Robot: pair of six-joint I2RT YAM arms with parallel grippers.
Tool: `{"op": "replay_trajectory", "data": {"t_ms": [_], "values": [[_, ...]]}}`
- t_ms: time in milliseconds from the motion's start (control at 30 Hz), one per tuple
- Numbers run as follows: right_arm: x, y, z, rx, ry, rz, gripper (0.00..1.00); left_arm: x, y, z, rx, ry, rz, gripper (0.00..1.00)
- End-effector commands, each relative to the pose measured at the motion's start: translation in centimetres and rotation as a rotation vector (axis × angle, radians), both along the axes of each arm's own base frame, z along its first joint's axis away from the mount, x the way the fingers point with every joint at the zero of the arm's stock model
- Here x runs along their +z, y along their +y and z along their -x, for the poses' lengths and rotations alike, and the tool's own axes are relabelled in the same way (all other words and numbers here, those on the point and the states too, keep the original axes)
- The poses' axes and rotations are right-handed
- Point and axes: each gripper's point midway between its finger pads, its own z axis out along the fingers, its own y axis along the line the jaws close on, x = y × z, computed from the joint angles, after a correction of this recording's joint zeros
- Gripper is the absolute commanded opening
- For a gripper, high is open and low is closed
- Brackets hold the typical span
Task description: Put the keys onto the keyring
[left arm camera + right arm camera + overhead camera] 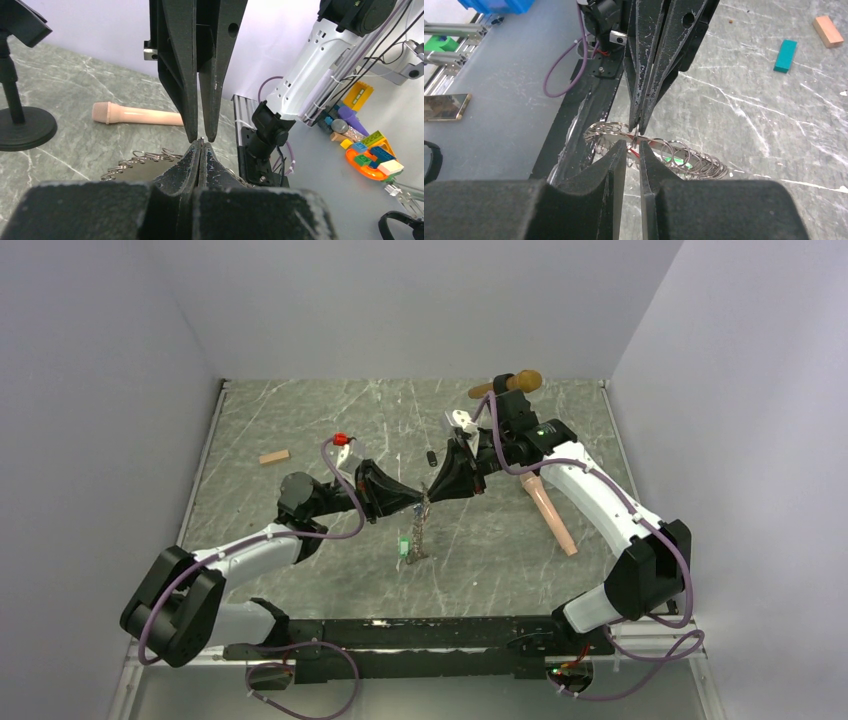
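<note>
At the centre of the top view the two grippers meet tip to tip above the marble desk (300,430). The left gripper (638,127) is fully closed, pinching the keyring (691,162), whose chain of small rings hangs down from the pinch. A green key tag (672,160) shows among its lower rings. The right gripper (632,148) has its jaws a narrow slit apart around a bit of red at the same spot; whether they press it cannot be told. A pink microphone (553,512) lies at right of centre.

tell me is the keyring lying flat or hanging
Hanging: the keyring dangles bunched from the shut left gripper; whether its end touches the table, cannot tell.
</note>
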Motion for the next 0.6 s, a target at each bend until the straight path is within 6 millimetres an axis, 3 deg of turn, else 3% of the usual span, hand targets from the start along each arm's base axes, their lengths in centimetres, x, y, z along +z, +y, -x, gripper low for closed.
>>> {"op": "replay_trajectory", "data": {"t_ms": [0,367,567], "values": [[1.08,0.29,0.63,0.036,-0.014,-0.054,0.2,2.6,0.41,0.0,0.045,-0.107,0.058,0.0],[0.89,0.63,0.69,0.038,0.003,-0.05,0.14,2.79,0.34,0.04,0.039,-0.11,0.059,0.0],[1.21,0.68,0.82,0.047,0.023,-0.062,0.2,2.44,0.14,0.23,0.018,-0.102,0.049,0.0]]}}
